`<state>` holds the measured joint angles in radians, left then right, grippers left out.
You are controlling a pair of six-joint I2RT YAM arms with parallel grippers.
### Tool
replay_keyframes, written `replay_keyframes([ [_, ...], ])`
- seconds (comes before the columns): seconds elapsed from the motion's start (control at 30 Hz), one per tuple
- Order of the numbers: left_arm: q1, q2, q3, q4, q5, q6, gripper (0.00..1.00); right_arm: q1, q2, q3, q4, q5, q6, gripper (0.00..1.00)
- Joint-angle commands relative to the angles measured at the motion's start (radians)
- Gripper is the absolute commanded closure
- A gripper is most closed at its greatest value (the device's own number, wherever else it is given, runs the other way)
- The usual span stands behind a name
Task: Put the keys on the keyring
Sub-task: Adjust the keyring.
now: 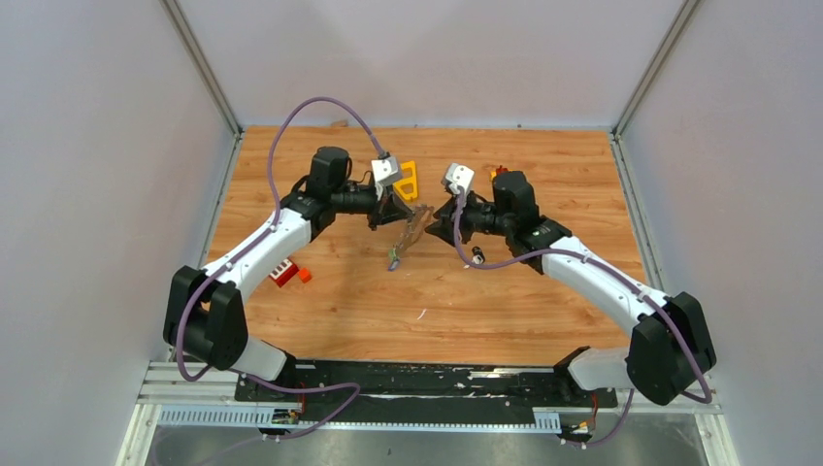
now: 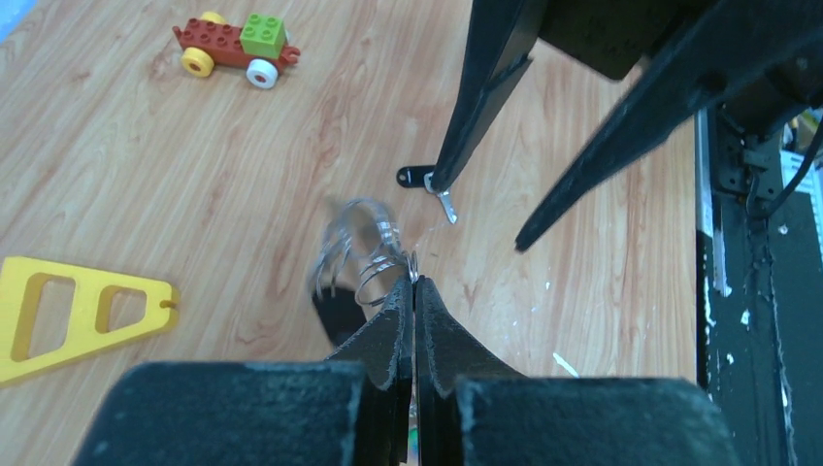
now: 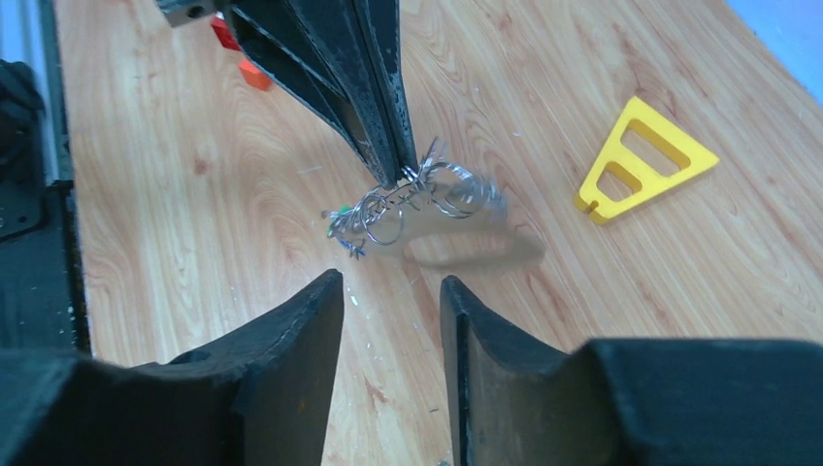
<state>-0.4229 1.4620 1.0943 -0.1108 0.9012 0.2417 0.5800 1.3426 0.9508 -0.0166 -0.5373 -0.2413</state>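
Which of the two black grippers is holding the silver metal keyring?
The left gripper: its jaws are shut on the keyring, while the right gripper is open, holding nothing.
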Motion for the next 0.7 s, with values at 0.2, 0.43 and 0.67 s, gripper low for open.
replay_keyframes([
  [0.2,-0.003,-0.041,0.041,-0.115,0.146,0.190,1.00,-0.061,-0.073,0.029,0.044,-0.371,-0.079,0.64],
  [0.43,-0.044,-0.080,0.005,-0.114,0.155,0.210,1.00,-0.061,-0.046,0.046,0.021,-0.469,-0.101,0.69],
  [0.67,-0.078,-0.108,0.013,-0.171,0.130,0.251,1.00,-0.061,-0.030,0.051,-0.019,-0.492,-0.127,0.72],
])
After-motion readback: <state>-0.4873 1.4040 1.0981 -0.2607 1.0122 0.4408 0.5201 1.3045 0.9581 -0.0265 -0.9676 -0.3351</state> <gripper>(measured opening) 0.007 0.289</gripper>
